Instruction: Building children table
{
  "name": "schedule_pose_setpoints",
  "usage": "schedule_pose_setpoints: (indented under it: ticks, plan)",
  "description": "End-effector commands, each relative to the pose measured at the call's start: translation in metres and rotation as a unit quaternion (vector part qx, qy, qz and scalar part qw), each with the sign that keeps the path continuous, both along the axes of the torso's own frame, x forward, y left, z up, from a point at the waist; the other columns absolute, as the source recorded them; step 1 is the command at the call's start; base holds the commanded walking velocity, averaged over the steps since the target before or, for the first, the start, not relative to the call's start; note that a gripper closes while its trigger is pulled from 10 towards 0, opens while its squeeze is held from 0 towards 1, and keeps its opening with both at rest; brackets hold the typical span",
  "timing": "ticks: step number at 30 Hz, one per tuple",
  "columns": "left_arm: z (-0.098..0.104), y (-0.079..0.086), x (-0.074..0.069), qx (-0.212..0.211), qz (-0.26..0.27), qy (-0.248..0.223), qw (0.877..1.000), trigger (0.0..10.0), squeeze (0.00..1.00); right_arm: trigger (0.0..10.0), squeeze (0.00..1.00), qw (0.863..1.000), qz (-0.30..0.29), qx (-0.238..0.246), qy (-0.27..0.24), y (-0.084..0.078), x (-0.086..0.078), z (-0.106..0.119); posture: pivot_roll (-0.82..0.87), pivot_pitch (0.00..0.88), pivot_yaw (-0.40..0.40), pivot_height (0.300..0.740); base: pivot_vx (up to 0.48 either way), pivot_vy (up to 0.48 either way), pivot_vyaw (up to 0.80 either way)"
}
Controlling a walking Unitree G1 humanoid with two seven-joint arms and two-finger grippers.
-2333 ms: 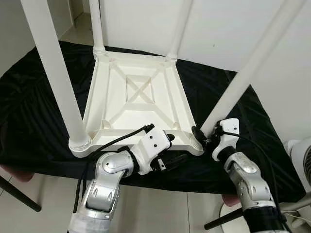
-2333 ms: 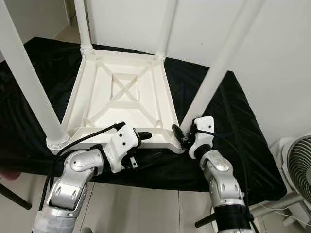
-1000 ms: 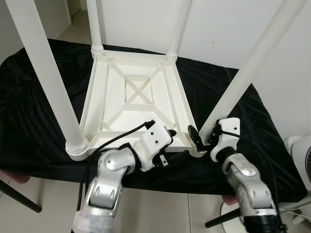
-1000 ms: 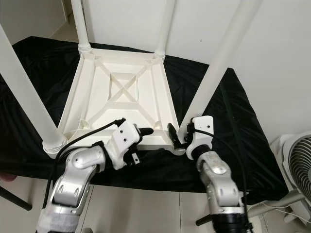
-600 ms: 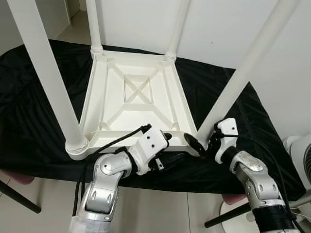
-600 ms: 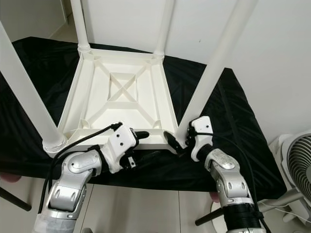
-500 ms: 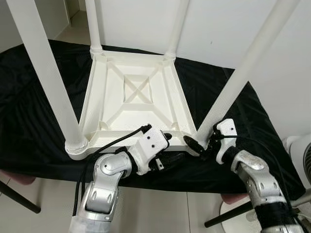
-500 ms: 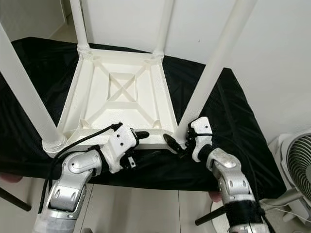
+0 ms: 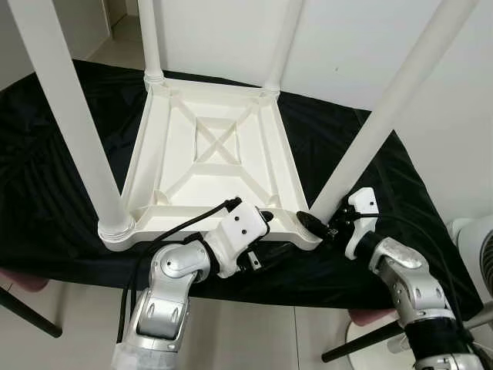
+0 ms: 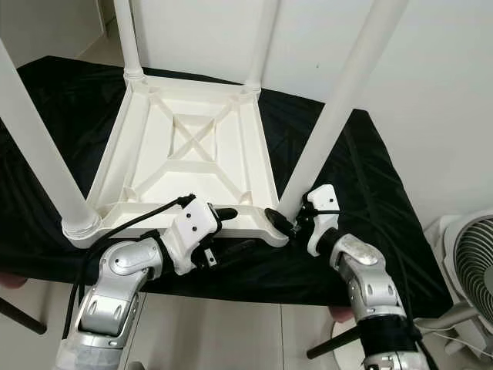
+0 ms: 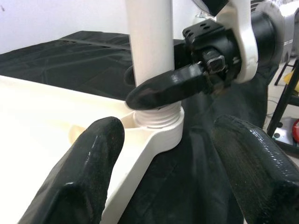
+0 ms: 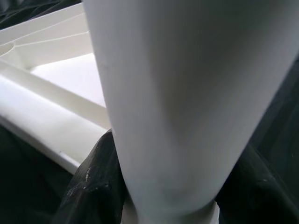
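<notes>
Here: one upturned table top, four legs; right end effector clamps near-right leg.

From the head, our two eye views look forward and steeply down on the upturned white plastic children's table lying on black cloth, from a moderate distance; both share the whole scene, the right eye merely offset sideways. Our left wrist camera looks along the left gripper, whose black fingers stand apart, close upon the near-right white table leg. Our right wrist camera sits very close, with that same leg between the two fingers of the right gripper. All four views share that corner.
</notes>
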State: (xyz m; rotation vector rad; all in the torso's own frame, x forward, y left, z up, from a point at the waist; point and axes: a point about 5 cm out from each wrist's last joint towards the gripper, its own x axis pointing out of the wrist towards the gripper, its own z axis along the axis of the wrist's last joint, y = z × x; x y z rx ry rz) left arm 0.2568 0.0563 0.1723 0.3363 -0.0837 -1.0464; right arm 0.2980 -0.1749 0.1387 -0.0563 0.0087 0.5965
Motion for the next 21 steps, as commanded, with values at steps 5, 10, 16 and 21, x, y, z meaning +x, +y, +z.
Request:
schedule_pose_setpoints:
  ticks: [5,10,16,21]
  plan:
    - [0.003,0.001,0.006,-0.029,0.092,-0.022,0.995,10.0,0.00,10.0,0.00,0.995,-0.089,0.032,0.016,0.010,-0.007,-0.003,-0.04,0.051,-0.130,0.740,0.000,0.000,0.00]
    - [0.003,0.000,0.006,-0.029,0.090,-0.020,0.995,10.0,0.00,10.0,0.00,0.978,-0.206,0.028,0.019,0.018,-0.015,-0.004,-0.04,0.057,-0.128,0.740,0.000,0.000,0.00]
    - [0.003,0.000,0.006,-0.029,0.090,-0.019,0.995,10.0,0.00,10.0,0.00,0.967,-0.252,0.032,0.025,0.021,-0.019,-0.005,-0.04,0.058,-0.128,0.740,0.000,0.000,0.00]
    - [0.003,0.000,0.005,-0.030,0.093,-0.018,0.995,10.0,0.00,10.0,0.00,0.934,-0.353,0.042,0.034,0.031,-0.029,-0.005,-0.04,0.065,-0.132,0.740,0.000,0.000,0.00]
